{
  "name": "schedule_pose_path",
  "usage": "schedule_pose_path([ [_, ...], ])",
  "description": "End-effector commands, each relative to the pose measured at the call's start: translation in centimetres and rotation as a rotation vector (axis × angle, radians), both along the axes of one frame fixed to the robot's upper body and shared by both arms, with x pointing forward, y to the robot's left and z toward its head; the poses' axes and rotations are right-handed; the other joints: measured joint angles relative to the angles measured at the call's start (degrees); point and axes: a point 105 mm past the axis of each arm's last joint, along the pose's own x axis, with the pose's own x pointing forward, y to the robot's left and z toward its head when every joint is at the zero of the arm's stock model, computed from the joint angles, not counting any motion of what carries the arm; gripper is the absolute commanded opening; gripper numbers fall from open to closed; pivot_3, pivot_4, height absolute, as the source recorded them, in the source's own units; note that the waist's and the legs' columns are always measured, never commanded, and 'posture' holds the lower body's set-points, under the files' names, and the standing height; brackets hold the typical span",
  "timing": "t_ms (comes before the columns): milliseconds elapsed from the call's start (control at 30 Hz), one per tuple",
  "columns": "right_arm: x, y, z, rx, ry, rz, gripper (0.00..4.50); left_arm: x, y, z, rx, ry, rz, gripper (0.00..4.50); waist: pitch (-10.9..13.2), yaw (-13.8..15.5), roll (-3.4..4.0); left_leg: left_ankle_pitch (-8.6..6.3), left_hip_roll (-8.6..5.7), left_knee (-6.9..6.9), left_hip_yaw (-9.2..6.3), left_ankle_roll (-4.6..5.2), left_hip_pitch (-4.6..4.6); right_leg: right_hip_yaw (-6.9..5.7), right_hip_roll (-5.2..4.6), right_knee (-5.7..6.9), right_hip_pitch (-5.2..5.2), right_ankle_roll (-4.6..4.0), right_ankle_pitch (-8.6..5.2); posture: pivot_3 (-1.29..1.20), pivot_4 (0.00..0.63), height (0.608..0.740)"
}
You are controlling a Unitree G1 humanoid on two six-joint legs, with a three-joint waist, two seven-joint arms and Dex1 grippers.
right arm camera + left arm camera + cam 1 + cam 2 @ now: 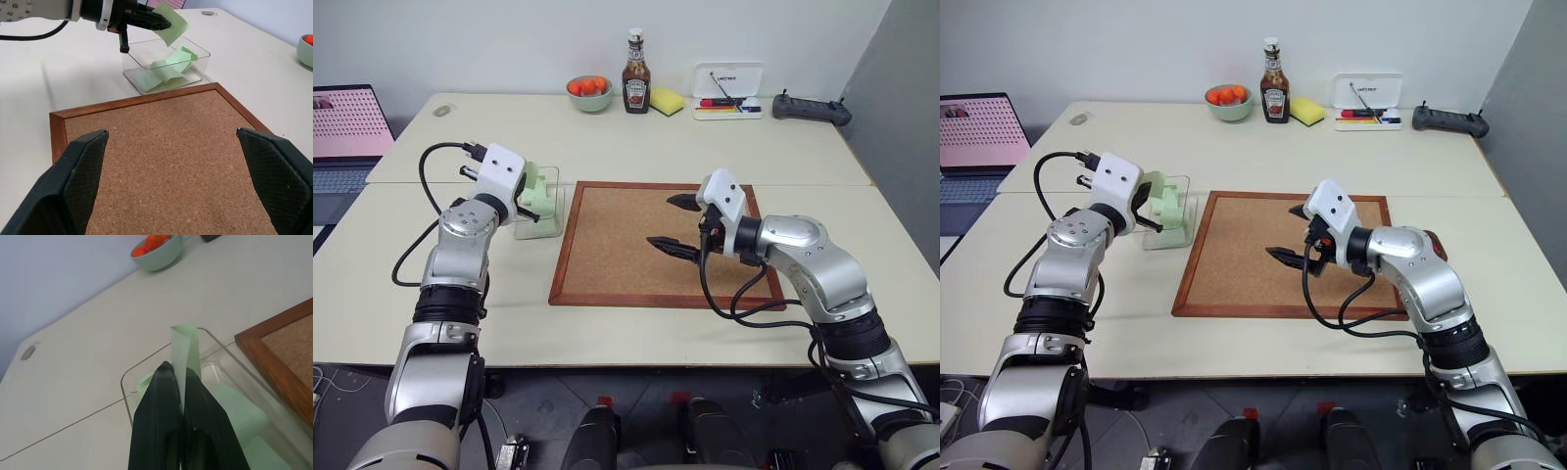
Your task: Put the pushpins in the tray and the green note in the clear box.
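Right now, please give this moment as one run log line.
left pincer: shut on green note, above clear box | right pincer: open, empty, over corkboard

corkboard [636,240] with wood frame lies mid table [607,137] in front of me. far edge: green bowl [589,94] of orange fruit, ketchup bottle [635,73] beside it, yellow sponge [667,101], white pen tray [728,93], black controller [812,109]. laptop [345,137] off to my left.

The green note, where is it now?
The green note is pinched in the left pincer, just above the clear box, left of the corkboard.
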Motion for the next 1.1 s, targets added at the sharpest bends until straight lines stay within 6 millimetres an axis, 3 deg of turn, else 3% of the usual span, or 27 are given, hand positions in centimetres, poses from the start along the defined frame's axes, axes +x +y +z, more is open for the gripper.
schedule_pose_path([
  [33,-0.2,0.4,1.4,0.016,-0.045,0.015,4.5,0.3,0.1,2.0,0.035,-0.066,0.009,0.92,0.0,-0.01,0.0,0.0,0.0,0.0,0.0,0.0,-0.01,0.0,0.0,0.0,0.0,0.0,0.0,0.0,0.15,0.74],
  [300,-0.2,0.3,1.5,0.018,-0.048,0.01,4.5,0.3,-0.4,2.7,0.033,-0.09,0.009,2.43,0.0,-0.06,0.0,0.0,0.0,0.0,0.0,0.0,-0.01,0.0,0.0,0.02,-0.01,0.0,0.0,0.0,0.15,0.74],
  [400,-0.1,0.0,1.6,0.024,-0.052,-0.003,4.5,0.2,-1.7,4.0,-0.08,-0.116,-0.044,2.99,0.0,-0.06,0.0,0.0,0.0,0.0,0.0,0.0,-0.02,0.0,0.0,0.02,-0.01,0.0,0.0,0.0,0.15,0.74],
  [567,-0.3,-2.0,1.1,0.051,-0.018,-0.066,4.5,-2.1,-6.7,6.2,-0.278,-0.152,-0.318,2.99,0.0,0.1,-0.01,0.0,-0.02,0.06,-0.04,-0.01,-0.16,-0.03,-0.04,-0.01,-0.06,0.0,0.01,0.0,0.15,0.74],
  [667,0.0,-4.2,0.4,0.089,-0.028,-0.182,4.5,-4.7,-9.4,5.3,-0.278,-0.107,-0.487,2.99,0.0,-0.01,-0.01,0.0,-0.03,0.04,0.02,-0.01,-0.17,0.04,-0.07,-0.04,-0.08,-0.22,0.14,0.0,0.15,0.74],
  [733,-0.1,-5.4,-0.1,0.129,-0.059,-0.235,4.5,-6.7,-10.7,3.7,-0.248,-0.051,-0.571,2.99,-0.01,-0.25,0.0,0.0,-0.01,0.01,0.09,-0.02,-0.11,0.11,-0.07,-0.01,-0.08,-0.22,0.13,0.0,0.15,0.74],
  [867,-0.8,-6.3,-1.7,0.159,-0.055,-0.264,4.5,-9.0,-11.3,1.2,-0.311,0.06,-0.61,2.99,0.0,-0.49,0.0,0.0,0.09,0.01,0.16,-0.01,-0.05,0.15,0.04,0.05,-0.11,-0.06,0.02,0.0,0.15,0.74],
  [1100,-0.6,-7.0,-3.4,0.229,-0.029,-0.317,4.5,-11.2,-11.0,-1.5,-0.379,0.132,-0.61,2.99,0.0,-0.48,0.0,0.01,0.15,0.03,0.18,0.01,0.45,0.14,0.12,0.04,0.33,-0.33,-0.05,0.0,0.15,0.74],
])
